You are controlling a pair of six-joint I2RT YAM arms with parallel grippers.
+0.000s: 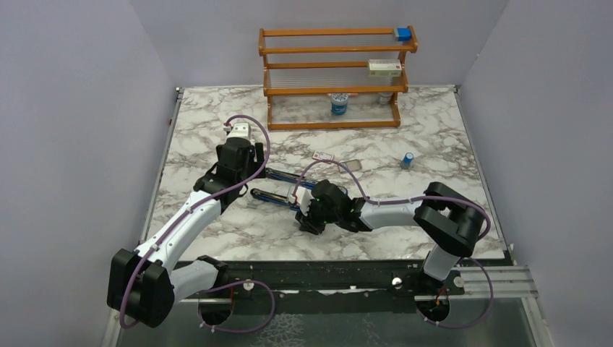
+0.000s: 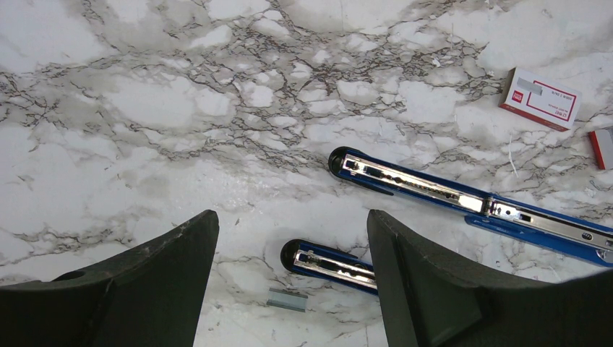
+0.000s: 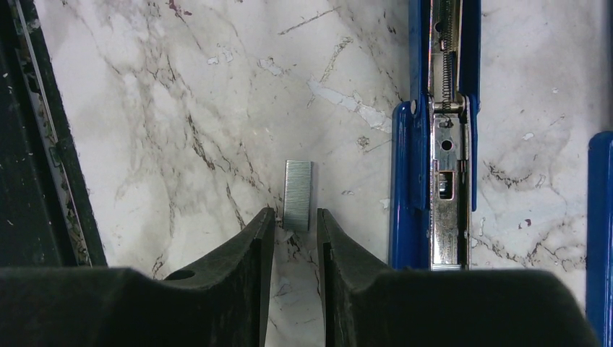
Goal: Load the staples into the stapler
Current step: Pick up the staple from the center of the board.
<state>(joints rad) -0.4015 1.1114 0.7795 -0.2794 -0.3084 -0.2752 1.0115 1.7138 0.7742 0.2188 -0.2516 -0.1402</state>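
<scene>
Two blue staplers lie opened flat in the middle of the marble table, side by side with their metal channels up [image 2: 434,191] [image 3: 442,144]. A short silver strip of staples [image 3: 298,195] lies on the marble left of one stapler. Its near end sits between the fingertips of my right gripper [image 3: 296,217], with a gap on each side. That gripper [image 1: 307,215] is narrowly open and holds nothing. My left gripper [image 2: 293,231] [image 1: 244,160] hovers wide open over the staplers' tips and a strip of staples [image 2: 288,300].
A pink-and-white box [image 2: 540,97] [image 1: 323,155] and a grey tray [image 2: 603,148] lie beyond the staplers. A small blue cylinder [image 1: 408,160] stands to the right. A wooden rack [image 1: 332,72] is at the back. The table's black near edge [image 3: 29,144] runs beside my right gripper.
</scene>
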